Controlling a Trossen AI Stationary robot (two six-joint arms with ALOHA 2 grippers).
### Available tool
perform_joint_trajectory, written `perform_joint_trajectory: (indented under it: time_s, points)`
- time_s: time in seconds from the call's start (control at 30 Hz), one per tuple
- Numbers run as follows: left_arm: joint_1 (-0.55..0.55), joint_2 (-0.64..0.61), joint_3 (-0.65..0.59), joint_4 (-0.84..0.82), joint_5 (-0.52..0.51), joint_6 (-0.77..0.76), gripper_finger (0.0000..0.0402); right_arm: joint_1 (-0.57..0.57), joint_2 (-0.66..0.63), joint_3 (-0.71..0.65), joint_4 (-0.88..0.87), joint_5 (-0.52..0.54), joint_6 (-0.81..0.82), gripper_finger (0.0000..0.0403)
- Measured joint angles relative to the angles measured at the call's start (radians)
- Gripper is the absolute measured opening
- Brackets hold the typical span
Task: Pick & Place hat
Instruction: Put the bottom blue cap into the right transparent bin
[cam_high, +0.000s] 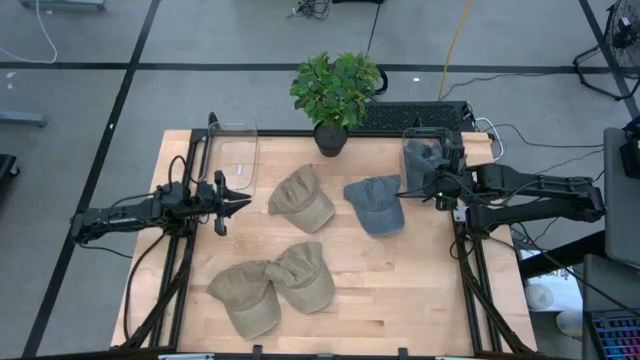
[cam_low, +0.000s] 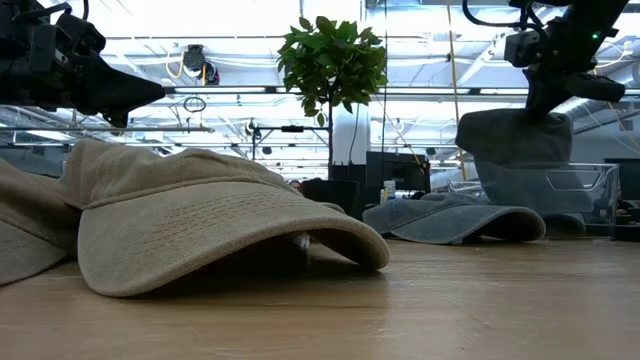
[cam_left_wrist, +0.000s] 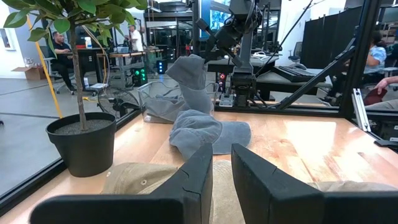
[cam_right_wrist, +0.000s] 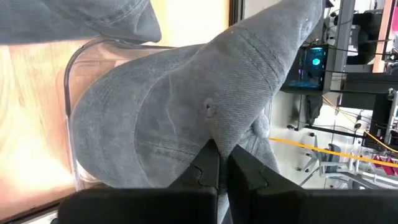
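Grey hat (cam_right_wrist: 186, 106) pinched by right end effector (cam_right_wrist: 219, 163) above clear bin (cam_high: 422, 152).

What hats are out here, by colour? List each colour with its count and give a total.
Tan cotton baseball caps: 3
Grey cotton baseball caps: 3, one on the table, one held by the right hand over the clear plastic bin, one already in the bin
Total: 6 hats

A robotics lab or workshop: a wooden desk (cam_high: 400, 280) in a black metal frame (cam_left_wrist: 357, 56), floor cables (cam_high: 455, 40), people at workstations (cam_left_wrist: 59, 46) in the upper left background, and ceiling trusses overhead (cam_low: 230, 95).
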Motion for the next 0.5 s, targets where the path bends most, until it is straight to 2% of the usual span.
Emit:
perform_joint_trajectory:
  time_s: [0.5]
  points:
    - [0.0,0.0,0.0,0.0,0.0,0.0,0.0067,0.0,0.0,-0.119,0.015,-0.016,0.05,0.0]
